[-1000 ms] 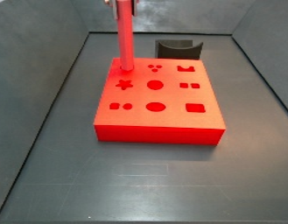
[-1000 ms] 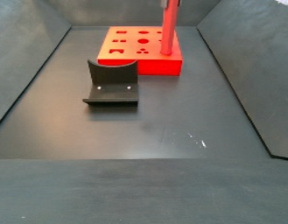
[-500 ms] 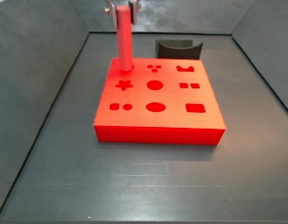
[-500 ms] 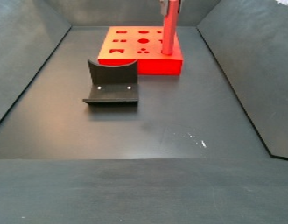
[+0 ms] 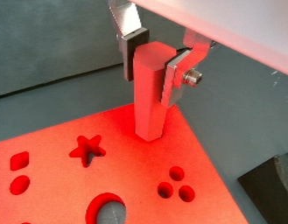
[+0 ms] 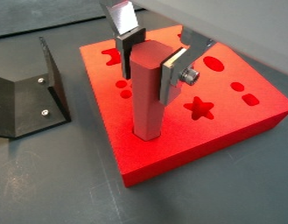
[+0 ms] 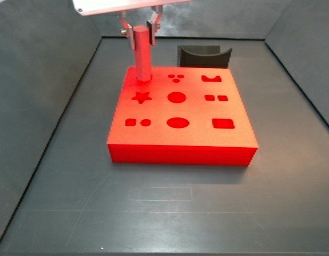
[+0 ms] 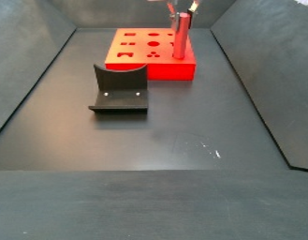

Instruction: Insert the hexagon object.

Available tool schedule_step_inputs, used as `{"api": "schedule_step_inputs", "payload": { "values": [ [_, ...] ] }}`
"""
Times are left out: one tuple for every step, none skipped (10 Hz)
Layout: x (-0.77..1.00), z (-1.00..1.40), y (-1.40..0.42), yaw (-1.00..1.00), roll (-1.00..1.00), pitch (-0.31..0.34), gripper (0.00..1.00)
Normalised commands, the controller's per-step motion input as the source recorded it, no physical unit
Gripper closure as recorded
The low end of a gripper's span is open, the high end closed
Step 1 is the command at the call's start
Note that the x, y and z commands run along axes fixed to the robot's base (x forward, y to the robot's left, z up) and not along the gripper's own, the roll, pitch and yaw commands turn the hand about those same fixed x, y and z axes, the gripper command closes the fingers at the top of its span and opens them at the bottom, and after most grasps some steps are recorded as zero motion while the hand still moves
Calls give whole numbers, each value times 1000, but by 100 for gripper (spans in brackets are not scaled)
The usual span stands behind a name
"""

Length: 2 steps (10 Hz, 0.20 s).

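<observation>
Dark bench below, my pincer [image 5: 156, 59] clamps the stiff, light-looking hexagon object [image 5: 151, 96] near its top, upright in the red block [image 6: 228, 114].

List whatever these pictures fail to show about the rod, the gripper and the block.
- Lower end of the hexagon object: sunk in the red block, depth hidden in both wrist views.
- The hole's outline: covered by the rod itself.
- Gripper: body cut off by the frame edge in both side views.
- Fixture: only partly in frame in both wrist views.
</observation>
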Motion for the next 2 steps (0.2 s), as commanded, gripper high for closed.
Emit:
{"api": "schedule_step_inputs", "payload": {
  "values": [
    [-46, -286, 0, -63, 99, -19, 100],
    [0, 0, 0, 0, 0, 0, 100]
  ]
}}
